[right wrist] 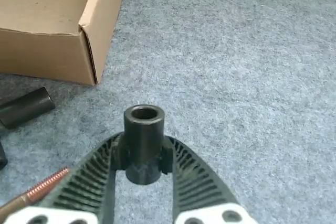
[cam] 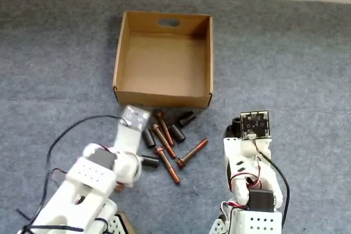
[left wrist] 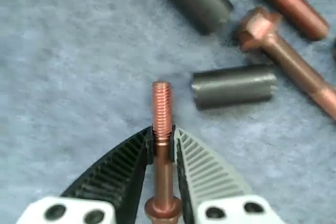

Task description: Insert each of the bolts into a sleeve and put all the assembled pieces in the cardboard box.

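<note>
left gripper clamped on bolt, threaded tip jutting past fingertips | right gripper gripped sleeve, open bore facing outward | axes apparently not yet aligned, arms apart | cardboard box lay beyond both

Bolts and sleeves lie on the carpet just before the cardboard box.

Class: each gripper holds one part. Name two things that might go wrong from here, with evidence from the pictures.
1. The right gripper pinches the black sleeve around its middle only, so a push from the copper bolt may tilt it or make it slip.
2. The left gripper holds that bolt close to a loose sleeve and a loose bolt. A low swing might scatter them.
</note>
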